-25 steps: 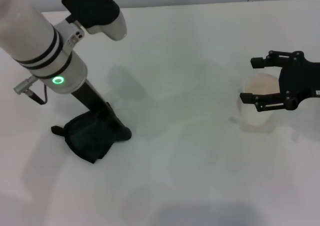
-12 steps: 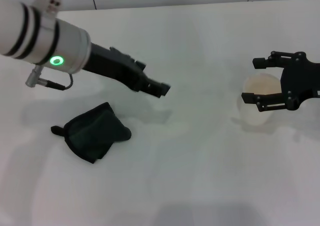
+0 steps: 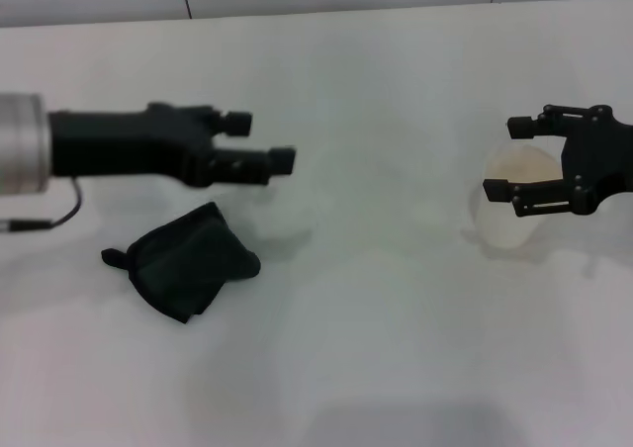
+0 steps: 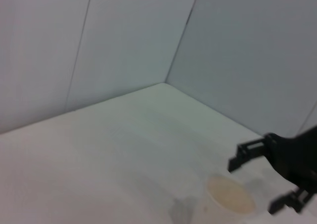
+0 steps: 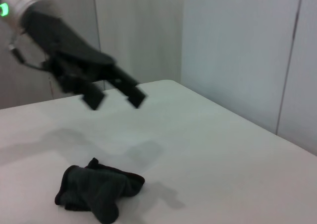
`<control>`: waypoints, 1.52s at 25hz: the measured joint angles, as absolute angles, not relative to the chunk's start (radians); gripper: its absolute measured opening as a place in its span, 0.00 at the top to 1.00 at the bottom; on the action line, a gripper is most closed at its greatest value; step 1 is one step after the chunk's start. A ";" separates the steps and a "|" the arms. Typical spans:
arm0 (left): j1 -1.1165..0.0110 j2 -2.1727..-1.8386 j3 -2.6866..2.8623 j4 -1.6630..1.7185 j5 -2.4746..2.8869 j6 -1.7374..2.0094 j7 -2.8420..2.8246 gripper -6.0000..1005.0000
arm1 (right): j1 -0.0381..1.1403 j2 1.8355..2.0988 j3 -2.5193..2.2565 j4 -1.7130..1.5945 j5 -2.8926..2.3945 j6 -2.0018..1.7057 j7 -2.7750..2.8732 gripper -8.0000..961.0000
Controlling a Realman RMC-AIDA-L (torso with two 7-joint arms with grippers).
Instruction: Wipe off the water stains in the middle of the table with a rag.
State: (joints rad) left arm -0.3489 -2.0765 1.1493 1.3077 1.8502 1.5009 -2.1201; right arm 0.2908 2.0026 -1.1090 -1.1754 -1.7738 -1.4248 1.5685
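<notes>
The black rag [image 3: 188, 259] lies bunched on the white table [image 3: 376, 348] at the left; it also shows in the right wrist view [image 5: 96, 189]. My left gripper [image 3: 262, 142] is open and empty, held level in the air above and just right of the rag; the right wrist view shows it too [image 5: 115, 101]. My right gripper [image 3: 506, 156] is open at the right, its fingers over the white cup [image 3: 514, 210]. No orange blotch shows on the middle of the table.
The cup with an orange-tinted inside [image 4: 230, 196] stands on the table under my right gripper [image 4: 251, 187]. Grey wall panels rise behind the table's far edge [image 3: 326, 10].
My left gripper has risen off the rag and swung up and right to a level pose. The rag stays where it lay. My right gripper has barely moved.
</notes>
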 joint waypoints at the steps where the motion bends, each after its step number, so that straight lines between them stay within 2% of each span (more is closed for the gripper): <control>1: -0.343 -2.076 1.135 1.302 1.851 1.525 -2.109 0.11 | 0.290 2.002 -1.106 -1.176 -1.776 -1.425 1.572 0.11; 13: -0.320 -2.057 0.970 1.032 1.876 1.658 -1.818 0.12 | 0.287 2.006 -1.110 -1.175 -1.836 -1.436 1.568 0.10; 21: -0.300 -2.074 0.871 0.841 1.870 1.646 -1.441 0.12 | 0.282 2.007 -1.113 -1.166 -1.830 -1.439 1.563 0.10; 26: -0.301 -2.071 0.776 0.704 1.873 1.638 -1.285 0.12 | 0.276 2.008 -1.115 -1.145 -1.802 -1.439 1.524 0.10; 38: -0.263 -2.069 0.752 0.679 1.901 1.647 -1.234 0.12 | 0.275 2.007 -1.115 -1.099 -1.774 -1.453 1.459 0.10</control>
